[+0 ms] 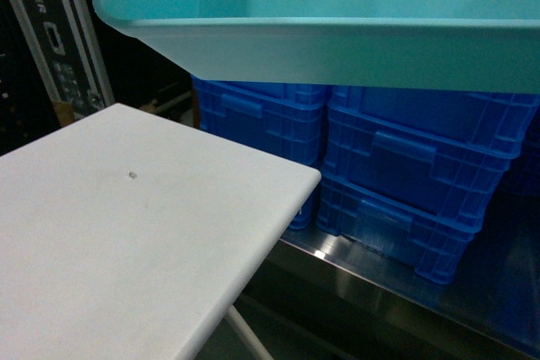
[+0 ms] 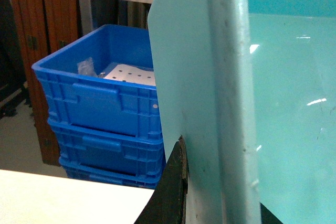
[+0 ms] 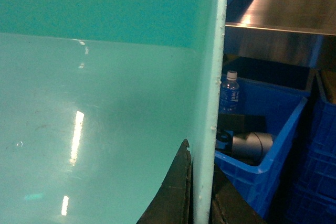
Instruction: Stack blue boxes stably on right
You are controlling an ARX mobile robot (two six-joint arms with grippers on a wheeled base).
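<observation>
Smooth turquoise plastic tub (image 1: pixel 337 6) fills top of head frame, long axis left-right, opening tilted toward camera. Ribbed dark blue crates (image 1: pixel 396 166) stacked behind. Matte white table (image 1: pixel 126 225) lower left. Left gripper (image 2: pixel 202 182), right gripper (image 3: pixel 202 192) each pinch tub rim.

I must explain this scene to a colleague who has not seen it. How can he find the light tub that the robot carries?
Start from the white table, then look above and behind it at the stacked dark blue crates. The turquoise tub hangs in the air in front of them, across the top of the head view. It is paler, with smooth plain walls; the crates are ribbed.
</observation>
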